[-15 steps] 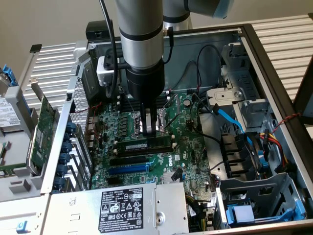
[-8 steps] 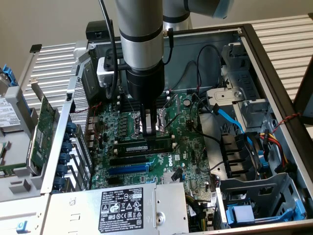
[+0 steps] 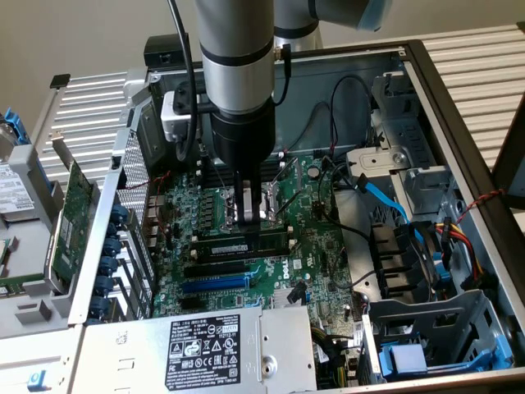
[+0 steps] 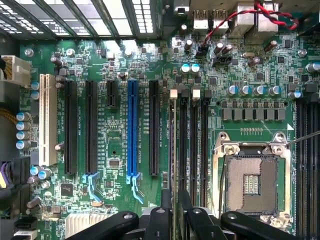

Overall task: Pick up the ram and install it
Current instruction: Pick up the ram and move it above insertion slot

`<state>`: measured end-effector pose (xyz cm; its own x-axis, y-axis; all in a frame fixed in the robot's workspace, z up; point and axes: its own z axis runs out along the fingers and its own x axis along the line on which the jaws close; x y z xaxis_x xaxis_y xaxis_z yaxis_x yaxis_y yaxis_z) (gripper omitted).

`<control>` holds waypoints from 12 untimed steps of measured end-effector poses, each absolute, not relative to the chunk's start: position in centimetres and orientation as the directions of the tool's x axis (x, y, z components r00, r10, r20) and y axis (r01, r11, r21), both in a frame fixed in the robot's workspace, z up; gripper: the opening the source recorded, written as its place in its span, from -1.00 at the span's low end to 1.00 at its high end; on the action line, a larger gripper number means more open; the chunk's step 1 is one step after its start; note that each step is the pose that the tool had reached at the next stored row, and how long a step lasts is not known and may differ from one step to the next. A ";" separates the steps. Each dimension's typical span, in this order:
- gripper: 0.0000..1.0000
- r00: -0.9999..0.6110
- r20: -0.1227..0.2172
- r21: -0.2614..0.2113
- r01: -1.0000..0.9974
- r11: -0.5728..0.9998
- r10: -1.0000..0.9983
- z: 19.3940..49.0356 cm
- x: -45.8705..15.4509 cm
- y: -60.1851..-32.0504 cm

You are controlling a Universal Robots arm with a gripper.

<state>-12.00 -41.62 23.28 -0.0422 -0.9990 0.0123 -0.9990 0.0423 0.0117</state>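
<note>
1. The gripper (image 4: 175, 212) hangs low over the motherboard (image 4: 115, 135), pointing straight down at the bank of memory slots (image 4: 196, 145). Its fingers stand a little apart, a narrow gap between them, neither wide open nor closed.

2. The ram (image 4: 173, 145) lies directly under that gap. In the wrist view it shows edge-on as a thin line that runs out from between the fingers (image 4: 165, 210) and away along the slot. The fingers sit one on each side of its thickness, so the jaws' opening direction is across the stick and its long axis passes through the gap.

3. In the exterior view the gripper (image 3: 258, 215) is just above the ram (image 3: 242, 245). The stick lies lengthwise from the exterior view's left to its right, pale label showing, and the fingers are over its half toward that view's right.

4. The ram stands upright in the memory slot nearest the expansion slots, so it reads as placed. I judge that the fingers have no firm hold on it. I cannot tell whether a pad touches its top edge, or whether it is pressed fully home under the white end clip (image 4: 174, 92).

5. Just beside it, the other memory slots look bare.

6. Farther out are the open processor socket (image 4: 251, 182) on one side and the blue expansion slot (image 4: 132, 130) among black ones on the other.

7. Farthest off, the power supply (image 3: 205, 345) lies along the case's near edge, and a green expansion card (image 3: 72, 213) leans outside the case at the exterior view's left.
</note>
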 end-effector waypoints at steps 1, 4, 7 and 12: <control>-0.59 -0.042 0.012 0.015 -0.999 0.042 -0.999 23.4 -12.0 -41.6; -0.59 -0.042 0.012 0.021 -0.999 0.043 -0.999 23.6 -12.0 -41.6; -0.59 -0.042 0.012 0.023 -0.999 0.042 -0.999 23.7 -12.0 -41.6; -0.59 -0.042 0.012 0.023 -0.999 0.042 -0.999 23.8 -12.1 -41.6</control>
